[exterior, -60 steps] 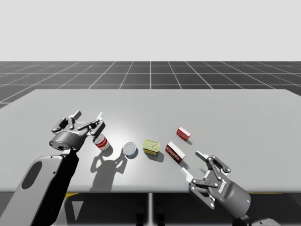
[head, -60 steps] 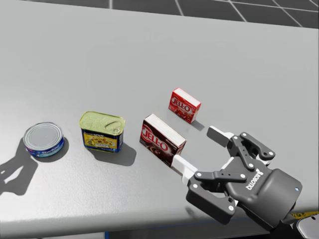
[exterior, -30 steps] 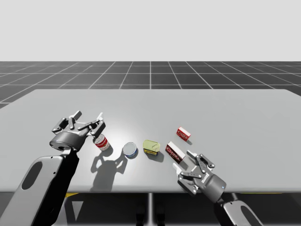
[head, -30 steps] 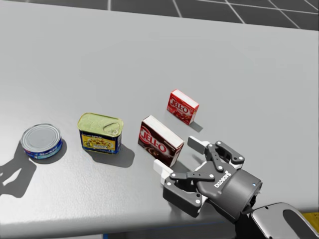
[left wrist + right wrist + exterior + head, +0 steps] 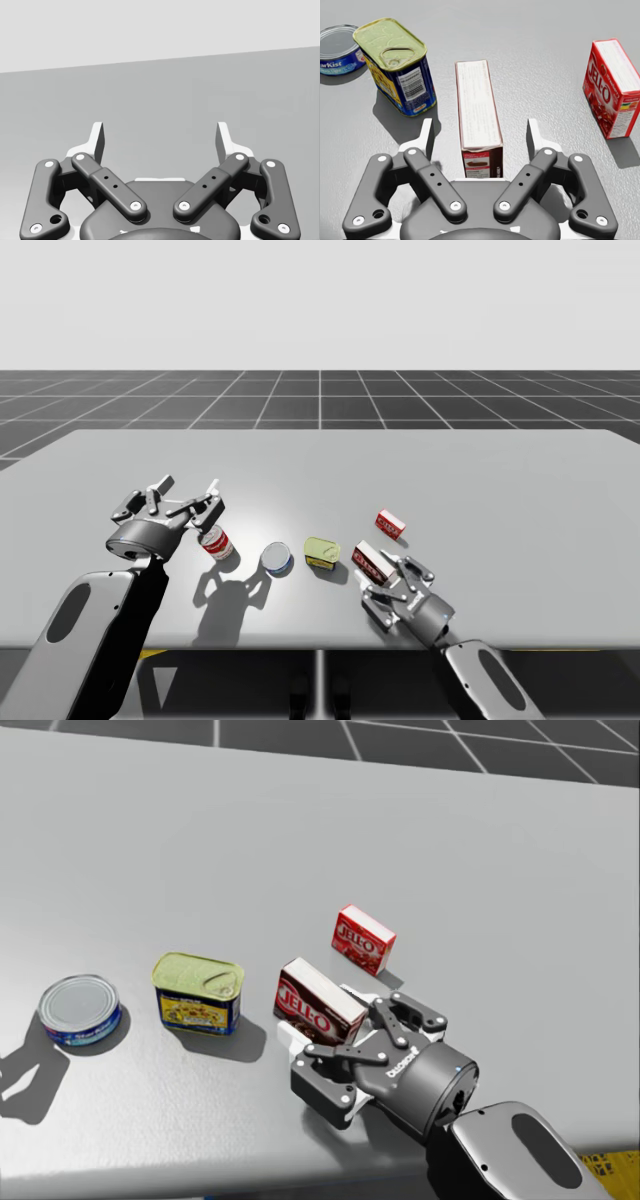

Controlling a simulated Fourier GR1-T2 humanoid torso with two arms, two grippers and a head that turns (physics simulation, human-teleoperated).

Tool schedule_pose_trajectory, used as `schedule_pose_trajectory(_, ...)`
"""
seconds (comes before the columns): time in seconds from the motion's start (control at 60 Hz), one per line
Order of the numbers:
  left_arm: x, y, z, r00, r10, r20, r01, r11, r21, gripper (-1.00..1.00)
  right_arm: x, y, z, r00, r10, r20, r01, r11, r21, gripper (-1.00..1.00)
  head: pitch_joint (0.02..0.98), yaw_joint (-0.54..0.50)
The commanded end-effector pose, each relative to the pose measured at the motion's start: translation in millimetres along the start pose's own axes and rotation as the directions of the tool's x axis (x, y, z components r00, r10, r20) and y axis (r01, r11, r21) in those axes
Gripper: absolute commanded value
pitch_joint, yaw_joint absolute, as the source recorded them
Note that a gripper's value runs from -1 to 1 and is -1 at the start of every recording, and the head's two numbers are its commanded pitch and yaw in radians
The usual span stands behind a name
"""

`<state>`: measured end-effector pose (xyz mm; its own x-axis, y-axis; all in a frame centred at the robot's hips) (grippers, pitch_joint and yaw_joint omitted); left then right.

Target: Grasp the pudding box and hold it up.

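Note:
The pudding box point(image 5: 369, 561) is dark brown with a pale top and lies on the grey table point(image 5: 480, 480), its long side pointing away from my right gripper point(image 5: 383, 578). In the head view the brown box point(image 5: 316, 1001) sits between the fingers of my right gripper point(image 5: 325, 1020). The right wrist view shows the box point(image 5: 477, 105) between the fingers of the right gripper point(image 5: 480, 132), with a gap on each side, so it is open. My left gripper point(image 5: 192, 502) hovers open at the left. In its own view the left gripper point(image 5: 160, 134) holds nothing.
A small red box point(image 5: 363, 940) stands just beyond the pudding box. A blue tin with a yellow lid point(image 5: 198, 992) sits beside it, then a flat blue can point(image 5: 80, 1010). A red and white can point(image 5: 215, 541) stands under my left gripper. The table's front edge is close behind my right hand.
My right gripper has moved forward and leftward until its open fingers straddle the pudding box. My head has turned slightly. The left arm has not moved.

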<state>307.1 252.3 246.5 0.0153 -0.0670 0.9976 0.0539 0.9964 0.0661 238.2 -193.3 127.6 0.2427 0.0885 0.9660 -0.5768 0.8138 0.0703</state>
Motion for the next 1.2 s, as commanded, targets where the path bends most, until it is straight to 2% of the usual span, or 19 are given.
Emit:
schedule_pose_trajectory(0.017,0,0.2,0,1.0000,0.001,-0.001,-0.001,1.000,0.002,-1.00,-4,0.0,-2,0.9999,0.011,-0.012,-0.011,1.000,-0.010,0.32,0.832,-0.22)
schedule_pose_trajectory(0.033,0,0.2,0,1.0000,0.001,-0.001,-0.001,1.000,0.002,-1.00,-4,-0.1,-2,0.9998,0.009,-0.015,-0.009,1.000,-0.009,0.80,0.831,-0.22)
schedule_pose_trajectory(0.067,0,0.1,0,1.0000,0.001,-0.001,-0.001,1.000,0.003,-1.00,-4,-0.5,-1,0.9998,0.007,-0.019,-0.008,1.000,-0.009,1.00,0.829,-0.21)
schedule_pose_trajectory(0.217,0,-0.1,0,1.0000,0.000,-0.001,0.000,1.000,0.001,-1.00,-5,-0.9,0,0.9998,-0.004,-0.022,0.004,1.000,-0.016,1.00,0.801,-0.20)
schedule_pose_trajectory(0.433,0,0.3,0,1.0000,0.000,-0.002,0.000,1.000,0.002,-1.00,-5,-1.0,0,0.9998,-0.003,-0.020,0.002,1.000,-0.019,1.00,0.647,-0.18)
schedule_pose_trajectory(0.683,-1,0.5,1,1.0000,0.000,-0.003,0.000,1.000,0.001,-1.00,-6,-0.3,1,0.9999,0.010,-0.013,-0.010,1.000,-0.025,1.00,0.503,-0.20)
schedule_pose_trajectory(0.9,-1,1.1,0,1.0000,0.002,-0.002,-0.002,1.000,0.003,-1.00,-4,1.4,1,0.9996,0.027,0.010,-0.026,0.999,-0.032,1.00,0.465,-0.20)
schedule_pose_trajectory(1.05,-1,1.2,0,1.0000,0.001,-0.002,-0.001,1.000,0.003,-1.00,15,7.0,3,0.9979,0.049,0.041,-0.047,0.998,-0.038,1.00,0.457,-0.21)
schedule_pose_trajectory(1.2,-1,1.4,0,1.0000,0.003,-0.002,-0.003,1.000,0.003,-1.00,55,10.8,6,0.9913,0.091,0.095,-0.084,0.994,-0.072,1.00,0.451,-0.22)
